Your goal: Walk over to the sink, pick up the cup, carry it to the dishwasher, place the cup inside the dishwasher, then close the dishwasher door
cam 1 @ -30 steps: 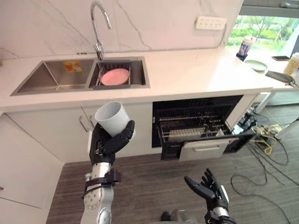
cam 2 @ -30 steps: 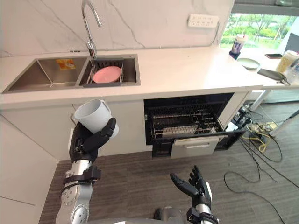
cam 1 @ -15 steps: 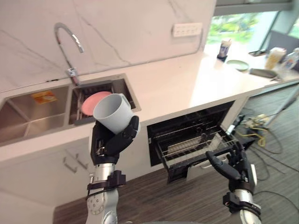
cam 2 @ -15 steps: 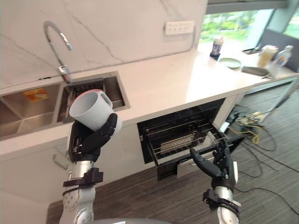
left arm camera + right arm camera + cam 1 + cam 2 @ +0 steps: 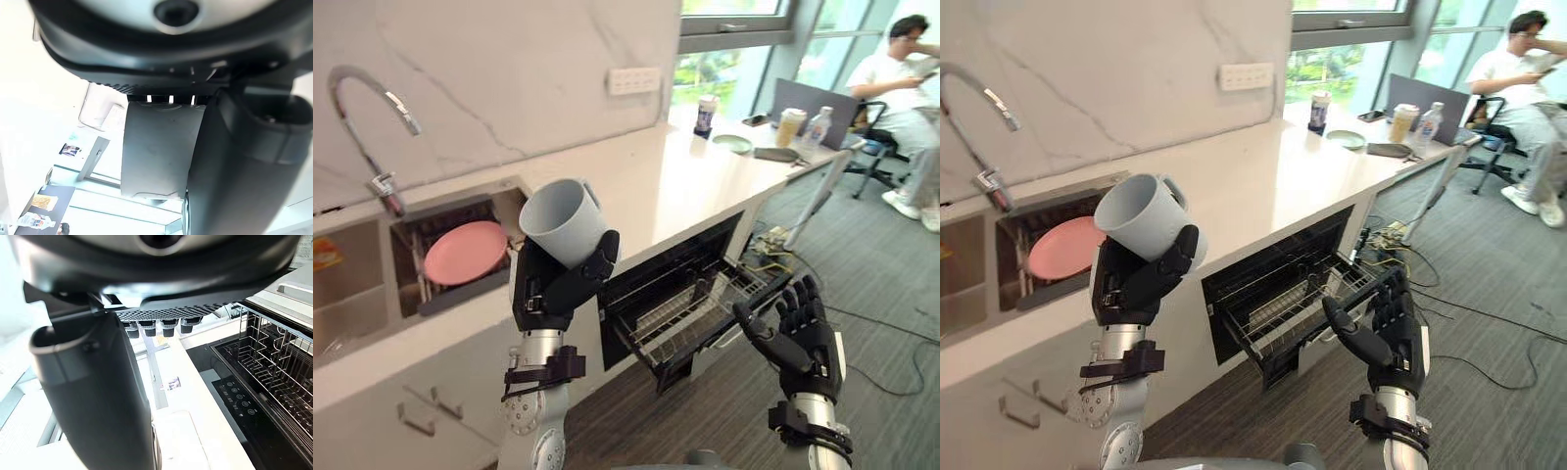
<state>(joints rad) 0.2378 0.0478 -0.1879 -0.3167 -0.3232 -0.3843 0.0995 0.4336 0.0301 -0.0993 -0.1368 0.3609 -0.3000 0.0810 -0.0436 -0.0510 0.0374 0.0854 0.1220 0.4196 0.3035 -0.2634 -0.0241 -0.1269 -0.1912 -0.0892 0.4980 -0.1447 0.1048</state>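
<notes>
The left robot hand (image 5: pixel 551 287) has its fingers curled round the one grey cup (image 5: pixel 562 219), holding it tilted in the air over the near edge of the counter (image 5: pixel 656 181), just right of the sink (image 5: pixel 406 294). The right robot hand (image 5: pixel 800 331) is wide, its fingers straight and spread, and hovers near the right corner of the dishwasher rack (image 5: pixel 690 311).

The dishwasher (image 5: pixel 651 279) stands open under the counter. Its wire rack juts out past the counter's front edge into the walkway. To the right of it the grey floor (image 5: pixel 886 294) lies broad and open as far as a person (image 5: pixel 906 69) sitting at the far right end.

The sink has two basins; the right one holds a single pink plate (image 5: pixel 465 252) below one curved faucet (image 5: pixel 372 103). Several small items (image 5: pixel 744 137) stand at the counter's far right end, well away from both hands.
</notes>
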